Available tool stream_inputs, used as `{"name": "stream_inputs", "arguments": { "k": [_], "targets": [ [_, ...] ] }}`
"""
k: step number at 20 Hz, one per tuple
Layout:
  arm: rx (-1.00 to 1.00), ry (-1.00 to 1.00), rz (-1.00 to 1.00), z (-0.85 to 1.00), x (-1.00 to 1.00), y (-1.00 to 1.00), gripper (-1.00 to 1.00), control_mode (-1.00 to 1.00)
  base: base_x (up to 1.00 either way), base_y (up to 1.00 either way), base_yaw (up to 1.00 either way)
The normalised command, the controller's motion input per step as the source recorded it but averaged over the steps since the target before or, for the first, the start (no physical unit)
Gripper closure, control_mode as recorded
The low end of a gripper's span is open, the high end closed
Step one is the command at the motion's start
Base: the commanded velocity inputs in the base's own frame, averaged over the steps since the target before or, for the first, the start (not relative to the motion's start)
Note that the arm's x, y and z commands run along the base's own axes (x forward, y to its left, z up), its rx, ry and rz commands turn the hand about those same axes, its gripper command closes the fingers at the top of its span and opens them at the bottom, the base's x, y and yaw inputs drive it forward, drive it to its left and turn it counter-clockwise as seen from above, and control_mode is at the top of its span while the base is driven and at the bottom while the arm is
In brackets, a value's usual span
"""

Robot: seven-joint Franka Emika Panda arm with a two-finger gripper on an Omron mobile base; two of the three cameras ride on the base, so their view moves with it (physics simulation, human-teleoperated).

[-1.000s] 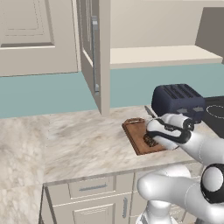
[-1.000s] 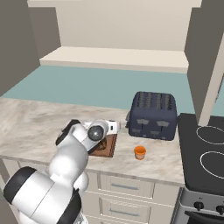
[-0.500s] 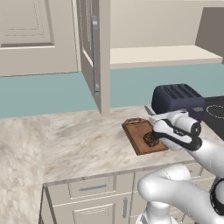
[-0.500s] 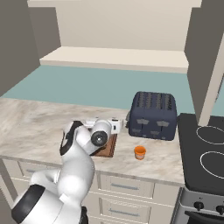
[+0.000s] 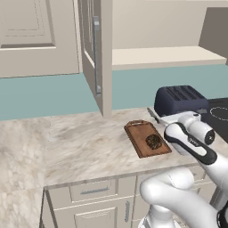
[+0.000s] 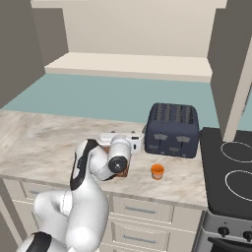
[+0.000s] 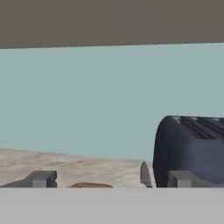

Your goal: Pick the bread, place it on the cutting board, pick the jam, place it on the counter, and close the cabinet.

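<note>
The dark brown lumpy loaf (image 5: pixel 153 141) is seen resting inside the rimmed reddish-brown wooden board (image 5: pixel 139 133); the two-finger gripper (image 7: pixel 111 179) is spread wide, nothing held.

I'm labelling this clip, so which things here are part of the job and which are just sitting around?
Job: bread on cutting board; jam on counter; cabinet, door open; gripper.
Bystanders: toaster, knife, stove, drawers.
</note>
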Motion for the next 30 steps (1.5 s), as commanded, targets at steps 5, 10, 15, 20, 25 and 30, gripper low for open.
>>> {"name": "stream_inputs", "arguments": {
  "k": [5, 10, 15, 20, 25, 30],
  "targets": [
    [0.00, -0.08, 0.00, 0.12, -0.24, -0.06, -1.00, -1.00, 0.00, 0.00, 0.00],
    [0.00, -0.08, 0.00, 0.16, -0.26, -0.03, -1.00, -1.00, 0.00, 0.00, 0.00],
    [0.00, -0.06, 0.00, 0.23, -0.29, 0.00, -1.00, -1.00, 0.00, 0.00, 0.00],
    [0.00, -0.05, 0.00, 0.26, -0.30, -0.01, -1.00, -1.00, 0.00, 0.00, 0.00],
    [0.00, -0.04, 0.00, 0.25, -0.36, -0.07, -1.00, -1.00, 0.00, 0.00, 0.00],
    [0.00, -0.03, 0.00, 0.22, -0.44, -0.16, -1.00, -1.00, 0.00, 0.00, 0.00]
  ]
}}
